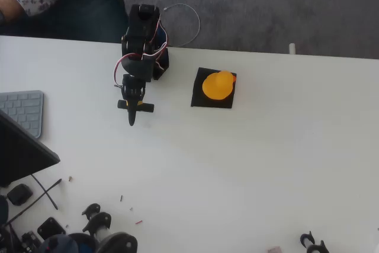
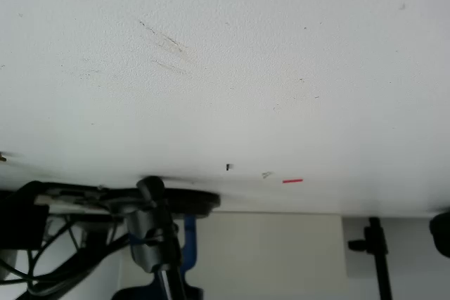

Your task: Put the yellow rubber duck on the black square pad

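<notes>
In the overhead view the yellow rubber duck [image 1: 218,85] sits on the black square pad [image 1: 199,96], covering its upper right part, with bare black showing at the left and lower edges. The pad lies near the far edge of the white counter [image 1: 249,170], just right of the black arm. The gripper [image 1: 132,117] points down the picture, well apart from the duck; its jaws look closed together with nothing between them. A wide bare stretch of counter runs below and to the right of the pad. A grey keyboard [image 1: 23,111] lies at the left edge, and black parts [image 1: 95,223] crowd the lower left corner. The wrist view shows scuffed white counter with a small red fleck [image 2: 292,180].
</notes>
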